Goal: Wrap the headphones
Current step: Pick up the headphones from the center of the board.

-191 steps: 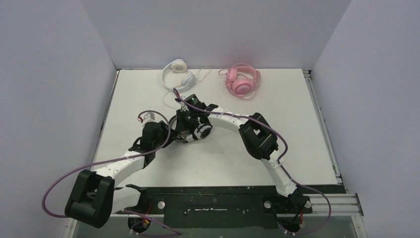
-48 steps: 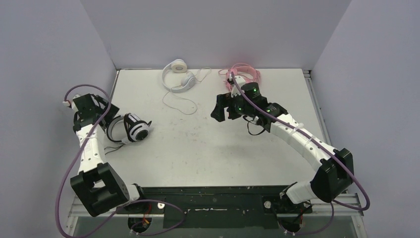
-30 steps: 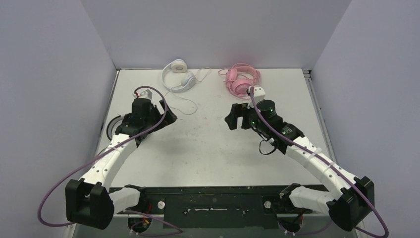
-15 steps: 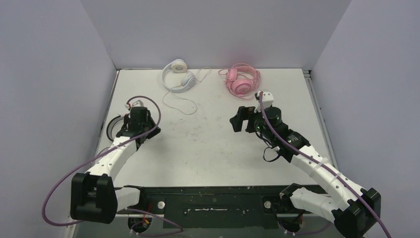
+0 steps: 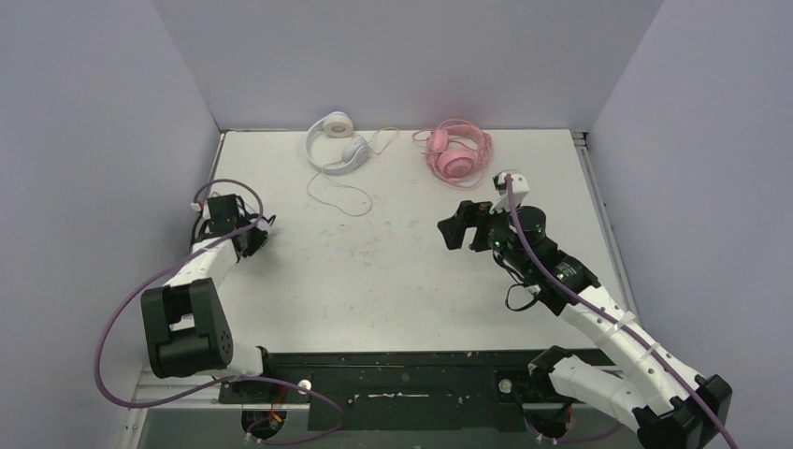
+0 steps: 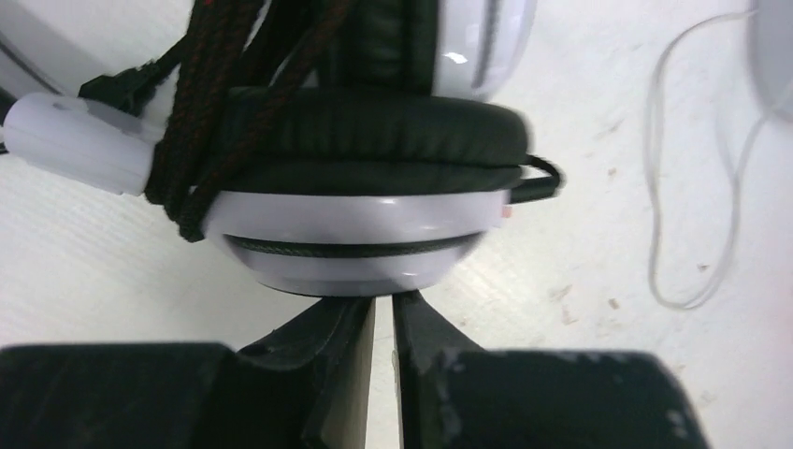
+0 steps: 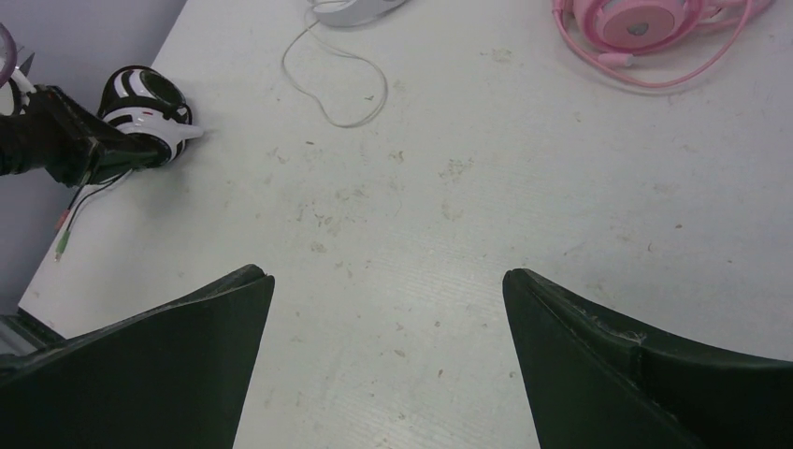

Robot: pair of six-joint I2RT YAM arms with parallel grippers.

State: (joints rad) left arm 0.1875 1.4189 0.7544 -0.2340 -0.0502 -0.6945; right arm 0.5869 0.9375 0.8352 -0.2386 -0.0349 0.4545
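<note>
Roomiest lane is the bare middle of the table (image 5: pixel 393 281), between the left gripper (image 6: pixel 383 301) and the wide-spread right gripper (image 5: pixel 453 229). Along the back edge, the white headset (image 5: pixel 335 140) and pink headset (image 5: pixel 455 152) sit well apart with a gap between them, but the white cable (image 7: pixel 353 126) loops forward into that space. The left edge is tight: the black-and-white headset (image 7: pixel 145 112) sits near the left wall (image 5: pixel 112 187), with the left gripper's pinched tips right at its earcup.
</note>
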